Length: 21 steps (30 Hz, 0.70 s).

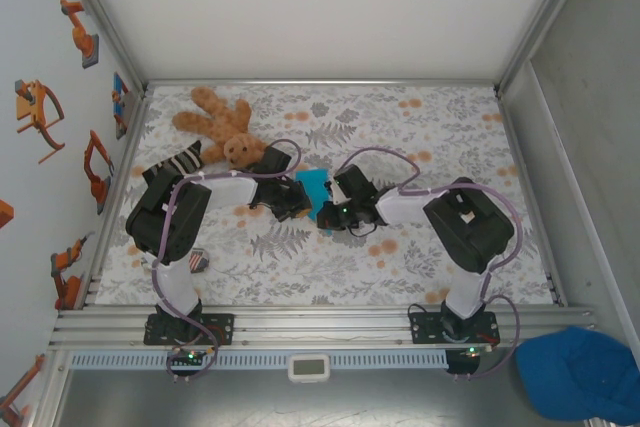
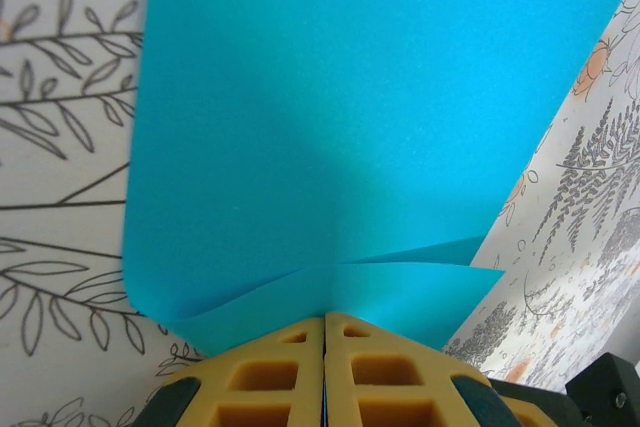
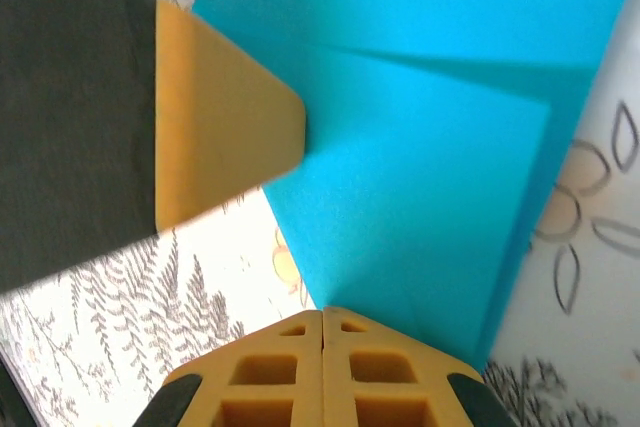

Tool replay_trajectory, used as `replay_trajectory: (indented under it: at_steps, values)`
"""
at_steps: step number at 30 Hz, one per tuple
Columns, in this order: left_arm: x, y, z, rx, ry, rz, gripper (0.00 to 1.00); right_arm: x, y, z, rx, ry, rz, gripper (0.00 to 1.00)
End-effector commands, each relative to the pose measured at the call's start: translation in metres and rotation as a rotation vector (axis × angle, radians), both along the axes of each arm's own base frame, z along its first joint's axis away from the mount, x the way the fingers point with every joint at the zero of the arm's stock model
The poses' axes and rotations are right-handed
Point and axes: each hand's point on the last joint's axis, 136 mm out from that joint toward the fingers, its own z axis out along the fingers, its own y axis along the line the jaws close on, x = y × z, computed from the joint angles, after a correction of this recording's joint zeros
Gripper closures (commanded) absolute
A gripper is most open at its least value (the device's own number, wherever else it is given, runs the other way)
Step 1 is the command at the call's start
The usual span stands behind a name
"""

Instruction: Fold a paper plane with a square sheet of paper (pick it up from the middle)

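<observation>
The square sheet of paper [image 1: 312, 190] is cyan-blue and lies in folded layers between my two grippers at mid-table. In the left wrist view the paper [image 2: 340, 127] spreads out from my left gripper [image 2: 325, 319], whose yellow fingers are shut on its overlapped near edge. My right gripper [image 3: 322, 313] is shut on another edge of the sheet [image 3: 420, 177], where a diagonal crease shows. The left gripper's finger [image 3: 225, 137] meets the paper's left edge in the right wrist view. From above, the left gripper [image 1: 298, 199] and right gripper [image 1: 330, 215] nearly touch. The paper plane is only partly folded.
A brown teddy bear [image 1: 222, 125] lies at the back left, with a striped sock [image 1: 180, 160] beside the left arm. A small striped item [image 1: 197, 263] sits near the left base. A darker blue cap [image 1: 585, 372] rests outside the floral table [image 1: 440, 247], front right.
</observation>
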Motion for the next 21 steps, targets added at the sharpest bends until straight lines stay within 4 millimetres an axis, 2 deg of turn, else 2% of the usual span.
replay_trajectory:
  at_steps: [1,6,8,12,14,16,21]
  values:
    - [-0.02,0.042,-0.046,0.193,0.103,0.033,0.93,-0.034,-0.028,-0.015,-0.08,0.065,0.032,1.0]
    - [-0.02,0.04,-0.045,0.175,0.101,0.027,0.93,-0.053,-0.048,-0.021,-0.108,0.082,0.025,1.0]
    - [-0.019,0.037,-0.044,0.161,0.097,0.025,0.93,-0.053,-0.048,-0.013,-0.094,0.059,0.023,1.0]
    - [-0.017,0.031,-0.039,0.139,0.083,0.01,0.93,-0.03,-0.036,0.036,-0.001,-0.105,0.009,1.0]
    - [-0.017,0.027,-0.036,0.131,0.078,0.001,0.93,-0.016,-0.026,0.052,0.049,-0.163,-0.012,1.0]
    - [-0.016,0.025,-0.034,0.124,0.073,-0.001,0.93,-0.007,-0.017,0.054,0.075,-0.168,-0.026,1.0]
    - [-0.013,0.021,-0.03,0.105,0.061,-0.011,0.93,0.01,0.0,0.039,0.074,-0.141,-0.037,1.0]
